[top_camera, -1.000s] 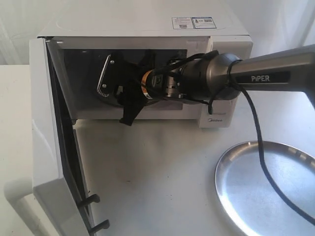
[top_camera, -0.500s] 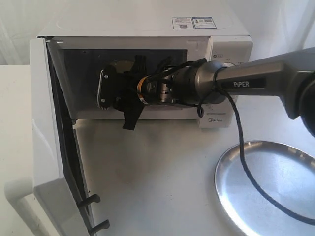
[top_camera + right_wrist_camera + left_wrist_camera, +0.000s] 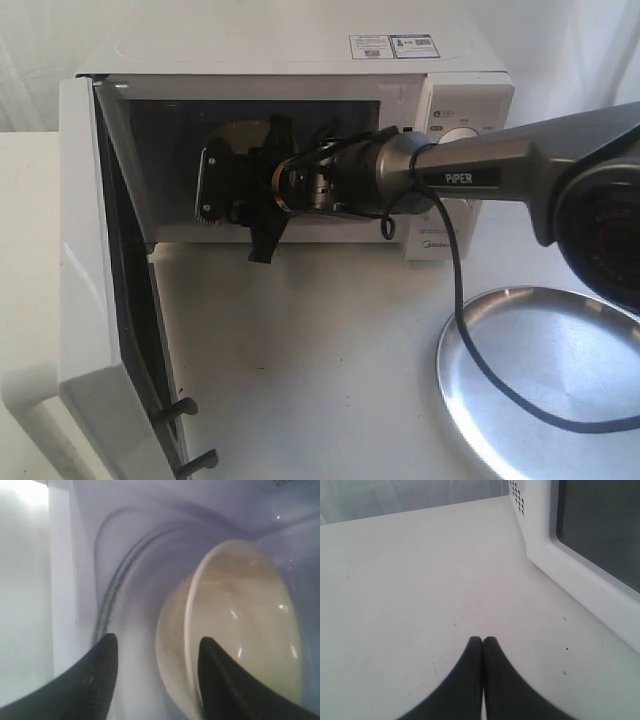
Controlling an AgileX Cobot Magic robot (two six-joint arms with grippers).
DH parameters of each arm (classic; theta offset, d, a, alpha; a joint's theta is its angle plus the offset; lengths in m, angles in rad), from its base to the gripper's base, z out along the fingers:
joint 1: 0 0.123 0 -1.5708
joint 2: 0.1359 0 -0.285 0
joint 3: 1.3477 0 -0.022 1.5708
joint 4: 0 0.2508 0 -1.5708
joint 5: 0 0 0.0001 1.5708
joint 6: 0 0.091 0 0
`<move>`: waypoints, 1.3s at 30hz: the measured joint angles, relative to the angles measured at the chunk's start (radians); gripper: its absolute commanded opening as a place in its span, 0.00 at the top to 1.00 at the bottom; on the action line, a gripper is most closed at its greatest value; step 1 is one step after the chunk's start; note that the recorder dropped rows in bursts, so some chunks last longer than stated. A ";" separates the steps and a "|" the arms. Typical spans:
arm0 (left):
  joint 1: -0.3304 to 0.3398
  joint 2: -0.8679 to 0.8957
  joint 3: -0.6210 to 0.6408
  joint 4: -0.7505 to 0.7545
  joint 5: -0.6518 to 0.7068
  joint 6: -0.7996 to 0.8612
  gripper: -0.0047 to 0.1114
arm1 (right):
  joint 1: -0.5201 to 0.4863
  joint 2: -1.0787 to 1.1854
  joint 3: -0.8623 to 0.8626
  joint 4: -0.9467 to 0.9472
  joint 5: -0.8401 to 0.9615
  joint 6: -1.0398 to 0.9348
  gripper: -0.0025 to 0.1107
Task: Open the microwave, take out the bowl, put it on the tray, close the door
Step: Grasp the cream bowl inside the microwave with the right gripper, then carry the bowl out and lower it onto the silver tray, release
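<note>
The white microwave [image 3: 300, 60] stands at the back with its door [image 3: 95, 300] swung wide open to the left. My right gripper [image 3: 240, 185] reaches into the cavity, where the cream-white bowl [image 3: 245, 135] shows just behind it. In the right wrist view the right gripper [image 3: 156, 639] is open, with one finger inside the bowl [image 3: 240, 625] and the other outside its wall, straddling the rim. The steel tray [image 3: 560, 380] lies on the table at the right. My left gripper [image 3: 483, 639] is shut on nothing, high over the table beside the door [image 3: 580, 580].
The open door's handle posts [image 3: 185, 435] jut out near the front left corner. A black cable [image 3: 470, 330] hangs from the right arm down over the tray's edge. White table [image 3: 320, 350] lies between microwave and tray.
The right arm has pushed further left and deeper into the cavity, bringing its gripper up to the bowl. The door has shifted slightly.
</note>
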 measured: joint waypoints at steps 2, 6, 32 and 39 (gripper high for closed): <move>0.000 0.000 0.000 0.000 0.000 0.000 0.96 | 0.000 0.017 -0.015 0.000 0.004 0.000 0.58; 0.000 0.000 0.000 0.000 0.000 0.000 0.96 | 0.000 0.036 -0.039 0.000 0.012 0.000 0.78; 0.000 0.000 0.000 0.000 0.000 0.000 0.96 | 0.319 -0.855 0.874 0.164 0.724 0.854 0.98; 0.000 0.000 0.000 0.000 0.000 0.000 0.96 | 0.324 -0.933 1.076 0.177 0.775 1.009 0.98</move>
